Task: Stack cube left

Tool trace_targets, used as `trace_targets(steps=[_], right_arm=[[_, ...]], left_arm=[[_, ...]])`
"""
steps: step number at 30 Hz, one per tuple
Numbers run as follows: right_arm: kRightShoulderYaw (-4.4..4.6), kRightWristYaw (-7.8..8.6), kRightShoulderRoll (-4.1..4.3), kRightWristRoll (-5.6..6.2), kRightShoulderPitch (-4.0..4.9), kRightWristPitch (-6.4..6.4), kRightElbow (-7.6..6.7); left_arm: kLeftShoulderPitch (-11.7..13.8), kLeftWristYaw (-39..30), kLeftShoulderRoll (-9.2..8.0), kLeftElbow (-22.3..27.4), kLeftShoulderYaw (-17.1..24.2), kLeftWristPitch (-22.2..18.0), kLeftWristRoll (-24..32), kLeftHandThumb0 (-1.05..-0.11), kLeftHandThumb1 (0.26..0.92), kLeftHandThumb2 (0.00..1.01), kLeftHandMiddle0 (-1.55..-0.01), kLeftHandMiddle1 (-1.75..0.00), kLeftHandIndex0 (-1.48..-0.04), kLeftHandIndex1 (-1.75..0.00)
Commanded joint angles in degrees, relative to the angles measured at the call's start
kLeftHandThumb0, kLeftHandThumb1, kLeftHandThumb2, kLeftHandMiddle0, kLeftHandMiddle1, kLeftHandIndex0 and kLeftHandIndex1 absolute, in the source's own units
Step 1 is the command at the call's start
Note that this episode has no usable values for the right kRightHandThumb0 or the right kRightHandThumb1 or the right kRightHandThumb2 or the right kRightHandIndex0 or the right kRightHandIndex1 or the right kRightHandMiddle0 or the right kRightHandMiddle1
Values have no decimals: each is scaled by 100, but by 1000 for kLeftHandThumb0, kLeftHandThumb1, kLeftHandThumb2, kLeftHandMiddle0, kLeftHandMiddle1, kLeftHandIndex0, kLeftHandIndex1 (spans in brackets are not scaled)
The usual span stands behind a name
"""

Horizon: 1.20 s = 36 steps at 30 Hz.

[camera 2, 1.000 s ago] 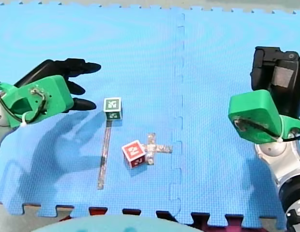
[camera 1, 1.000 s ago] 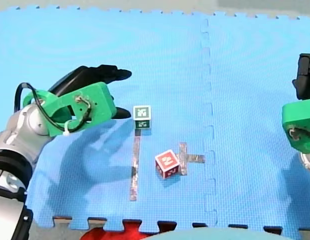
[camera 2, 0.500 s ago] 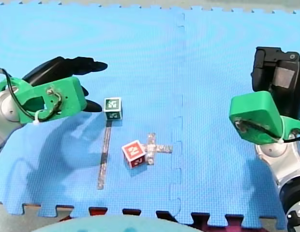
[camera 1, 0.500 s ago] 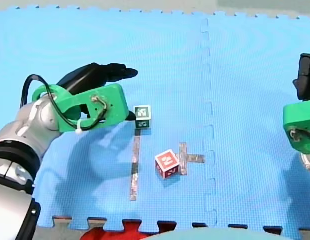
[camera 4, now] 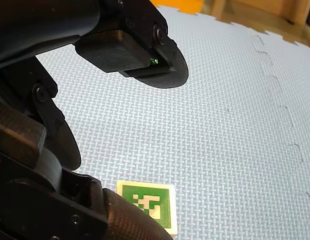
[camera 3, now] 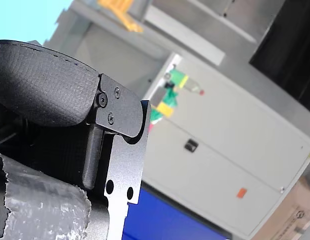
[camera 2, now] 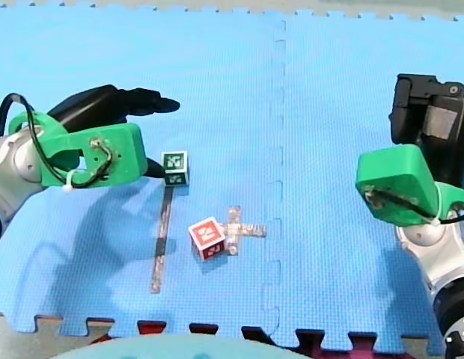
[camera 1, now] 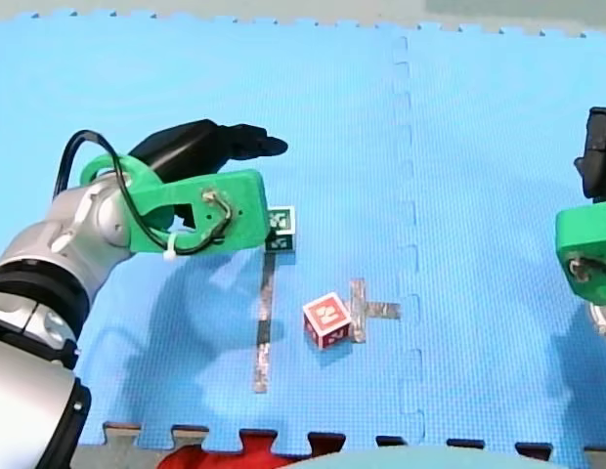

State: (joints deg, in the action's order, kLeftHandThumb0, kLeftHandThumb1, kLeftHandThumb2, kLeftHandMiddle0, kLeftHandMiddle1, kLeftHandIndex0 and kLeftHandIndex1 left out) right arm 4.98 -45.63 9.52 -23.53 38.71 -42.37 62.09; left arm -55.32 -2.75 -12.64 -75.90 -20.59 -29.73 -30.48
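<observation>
Left hand [camera 2: 105, 111] beside green cube [camera 2: 174, 166], fingers apart, nothing gripped. Red cube [camera 2: 207, 237] nearby. Right hand [camera 2: 428, 112] far right, fingers: cannot tell.

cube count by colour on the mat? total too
Green cube: 1
Red cube: 1
Total: 2
Neither cube is held: left robot hand is by the green cube, right robot hand is at the far right.

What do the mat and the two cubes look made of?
Mat: matte blue foam, by its woven texture and jigsaw seams. Green cube and red cube: hard and sharp-edged with printed faces, perhaps wood or plastic; unclear which.
</observation>
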Motion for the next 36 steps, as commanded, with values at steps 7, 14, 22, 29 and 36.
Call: trace_targets(steps=[7,14,22,29,36], right_arm=[[-48,39,29,51,-74,62,-171],[-72,75,53,59,-120,106,-311],[-100,126,58,75,-152,124,-404],[-120,154,79,76,-205,86,-461],[-137,179,106,74,-256,53,-516]], left_arm=[[-2,-34,-35,-24,5,-18,9,-1048,749,3,-996,-130,-501,0],[-91,162,-123,0,-328,105,-385,-1048,760,2,-860,-1178,-513,-1],[-46,402,-245,-10,-525,279,-619,-1048,782,4,-743,-1734,-508,-1],[311,574,-138,-54,-261,232,-292,-1048,809,12,-793,-1746,-502,0],[415,495,-96,-87,-165,243,-168,-1048,814,7,-854,-1746,-552,-23]])
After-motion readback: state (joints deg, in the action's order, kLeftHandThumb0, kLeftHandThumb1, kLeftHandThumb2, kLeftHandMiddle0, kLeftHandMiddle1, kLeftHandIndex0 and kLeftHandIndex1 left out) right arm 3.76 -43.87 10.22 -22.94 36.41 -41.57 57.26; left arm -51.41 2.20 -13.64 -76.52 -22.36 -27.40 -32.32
